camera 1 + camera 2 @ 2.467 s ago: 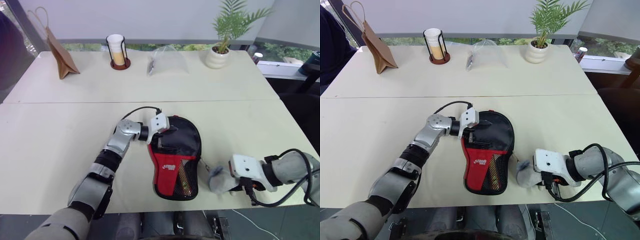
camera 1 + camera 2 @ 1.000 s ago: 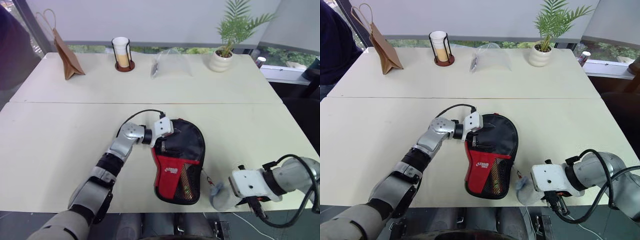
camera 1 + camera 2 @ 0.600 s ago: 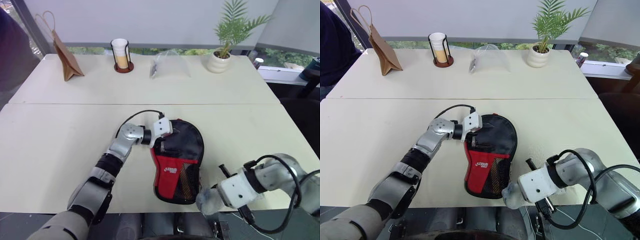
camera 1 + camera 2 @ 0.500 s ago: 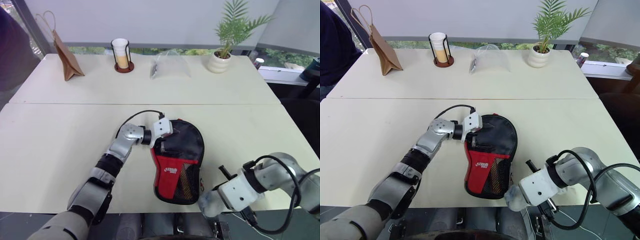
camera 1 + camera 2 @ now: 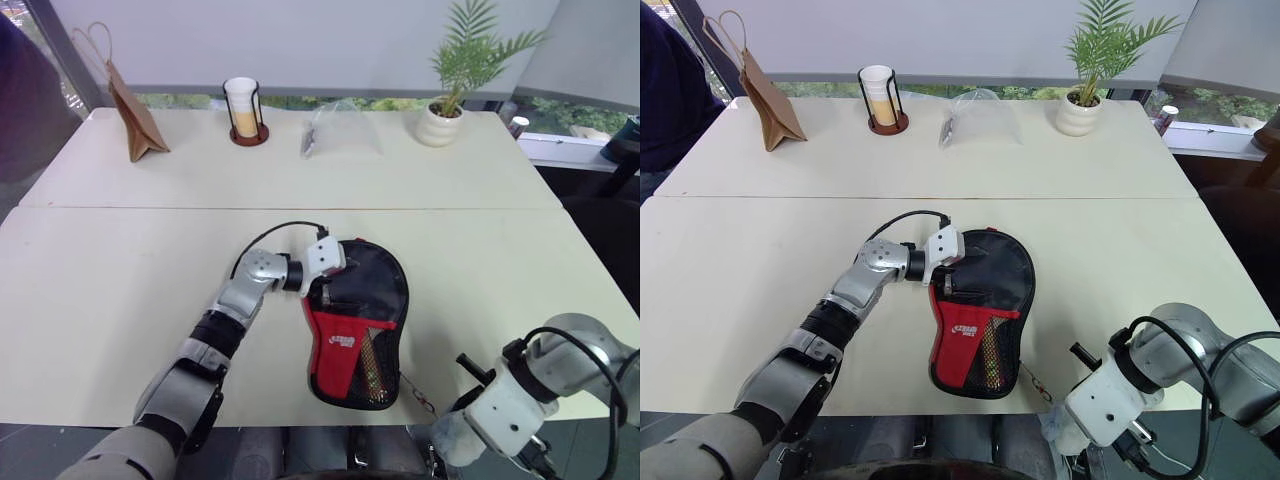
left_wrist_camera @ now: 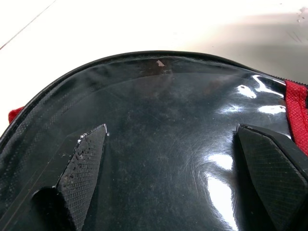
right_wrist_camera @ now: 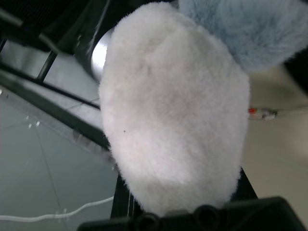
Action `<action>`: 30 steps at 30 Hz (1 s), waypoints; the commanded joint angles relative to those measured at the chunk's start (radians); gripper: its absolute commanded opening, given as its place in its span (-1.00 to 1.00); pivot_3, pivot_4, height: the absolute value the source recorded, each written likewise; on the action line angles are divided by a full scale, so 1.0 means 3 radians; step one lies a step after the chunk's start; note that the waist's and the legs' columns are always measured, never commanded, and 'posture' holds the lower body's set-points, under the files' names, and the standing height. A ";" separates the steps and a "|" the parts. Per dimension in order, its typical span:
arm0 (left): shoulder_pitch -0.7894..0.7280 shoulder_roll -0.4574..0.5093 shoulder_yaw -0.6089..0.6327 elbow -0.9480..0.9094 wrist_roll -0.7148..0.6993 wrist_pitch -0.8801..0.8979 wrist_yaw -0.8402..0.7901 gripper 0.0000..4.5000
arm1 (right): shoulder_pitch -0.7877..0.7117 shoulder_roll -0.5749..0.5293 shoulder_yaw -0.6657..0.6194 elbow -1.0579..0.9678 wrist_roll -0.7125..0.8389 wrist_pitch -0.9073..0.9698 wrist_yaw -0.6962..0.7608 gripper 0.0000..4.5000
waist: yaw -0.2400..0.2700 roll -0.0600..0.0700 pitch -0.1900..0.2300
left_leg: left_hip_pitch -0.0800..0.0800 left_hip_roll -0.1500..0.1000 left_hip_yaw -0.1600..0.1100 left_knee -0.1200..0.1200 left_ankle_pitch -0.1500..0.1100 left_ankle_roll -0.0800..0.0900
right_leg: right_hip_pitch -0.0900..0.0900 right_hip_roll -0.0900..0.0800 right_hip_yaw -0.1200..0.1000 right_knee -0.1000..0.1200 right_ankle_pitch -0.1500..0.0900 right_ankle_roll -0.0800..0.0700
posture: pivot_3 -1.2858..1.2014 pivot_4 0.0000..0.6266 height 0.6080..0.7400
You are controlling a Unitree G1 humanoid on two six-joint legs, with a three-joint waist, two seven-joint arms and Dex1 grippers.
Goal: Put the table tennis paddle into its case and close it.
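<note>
Tabletop (image 5: 120, 300) is pale cream, windows behind. Right gripper (image 5: 1065, 432), jaws pinching the pompom (image 7: 173, 106), has dropped past the near edge. Beyond it the case (image 5: 358, 315) lies long axis near-to-far, round end away, unmoved. Left gripper (image 5: 335, 290) presses it, jaws spread. Farther: cup (image 5: 240, 100), plant (image 5: 450, 90).

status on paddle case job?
Left pincer open, pressing on case. Right pincer shut on pompom, at table's near edge. Nothing in the way.
</note>
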 commanded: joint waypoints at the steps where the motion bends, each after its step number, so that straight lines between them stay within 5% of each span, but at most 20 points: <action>1: 0.0156 0.0108 -0.0236 0.0258 0.0291 0.0164 0.0026 1.00 | 0.0134 -0.0157 -0.0081 0.0019 -0.0060 -0.0099 0.0019 -0.91 | 0.0000 0.0001 -0.0001 | 0.0000 0.0000 0.0000 0.0000 0.0000 0.0000 | 0.0000 0.0000 0.0000 0.0000 0.0000 0.0000 | 0.03 -0.52 1.00; 9: 0.0114 0.0094 -0.0261 0.0333 0.0284 0.0134 0.0038 1.00 | 0.0410 -0.0414 -0.0388 -0.0004 -0.0038 -0.0084 -0.0094 -0.91 | 0.0004 0.0010 -0.0006 | 0.0000 -0.0006 0.0000 0.0000 -0.0004 -0.0002 | 0.0000 -0.0013 0.0000 -0.0002 -0.0001 0.0002 | 0.03 -0.52 1.00; 19: -0.0052 0.0066 -0.0152 0.0510 0.0216 0.0050 0.0122 1.00 | -0.0361 -0.0134 -0.0406 0.0167 0.0426 0.0834 -0.0038 -0.91 | -0.0005 0.0008 -0.0006 | 0.0003 -0.0005 0.0002 0.0002 -0.0011 -0.0009 | 0.0001 -0.0019 -0.0004 -0.0006 -0.0002 0.0003 | 0.03 -0.52 1.00; 27: -0.0131 0.0041 0.0063 0.0418 0.0061 0.0119 0.0168 1.00 | -0.0827 0.0303 -0.0413 0.0158 0.0751 0.1843 -0.0174 0.81 | -0.0011 0.0007 -0.0003 | 0.0000 -0.0002 0.0006 0.0000 -0.0007 -0.0001 | -0.0007 -0.0019 -0.0006 -0.0003 -0.0001 0.0002 | 0.03 -0.52 1.00; 28: -0.0139 0.0038 0.0081 0.0408 0.0052 0.0126 0.0172 1.00 | -0.0875 0.0337 -0.0430 0.0199 0.0735 0.1891 -0.0206 0.97 | -0.0009 0.0007 -0.0003 | -0.0001 -0.0002 0.0006 -0.0001 -0.0006 0.0000 | -0.0009 -0.0018 -0.0006 -0.0002 0.0000 0.0001 | 0.03 -0.52 1.00; 30: -0.0144 0.0040 0.0107 0.0373 0.0039 0.0137 0.0178 1.00 | -0.0992 0.0410 -0.0488 0.0304 0.0755 0.2015 -0.0289 0.97 | -0.0007 0.0007 -0.0002 | -0.0002 -0.0002 0.0005 -0.0002 -0.0006 0.0000 | -0.0010 -0.0016 -0.0007 0.0000 0.0003 -0.0004 | 0.03 -0.52 1.00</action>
